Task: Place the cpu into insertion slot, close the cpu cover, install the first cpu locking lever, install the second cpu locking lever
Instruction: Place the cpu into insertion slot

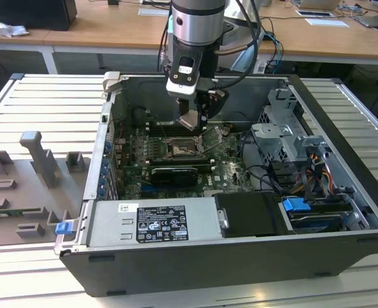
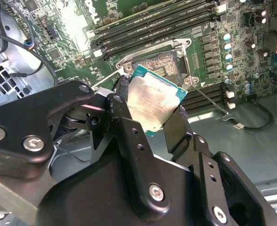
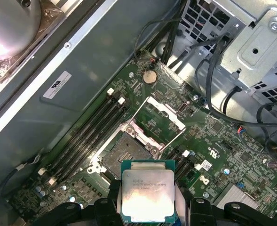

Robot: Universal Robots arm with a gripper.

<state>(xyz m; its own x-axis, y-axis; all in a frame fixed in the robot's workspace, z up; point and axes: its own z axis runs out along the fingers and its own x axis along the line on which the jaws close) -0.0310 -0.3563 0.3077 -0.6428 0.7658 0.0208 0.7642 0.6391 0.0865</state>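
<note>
Fingers (image 2: 129,136) grip the cpu (image 3: 147,195) by its edges, above the open insertion slot (image 3: 129,153); cpu cover (image 3: 166,109) stands raised beside it.

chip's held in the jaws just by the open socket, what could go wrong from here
The chip is pinched between the jaws above the board, close to the empty socket. A slip or a tilted landing could bend the exposed contacts.
In the first wrist view its edges look turned relative to the socket's, so it may seat misaligned.
The cover stands open right beside the socket, so the jaws might catch it going down.
</note>
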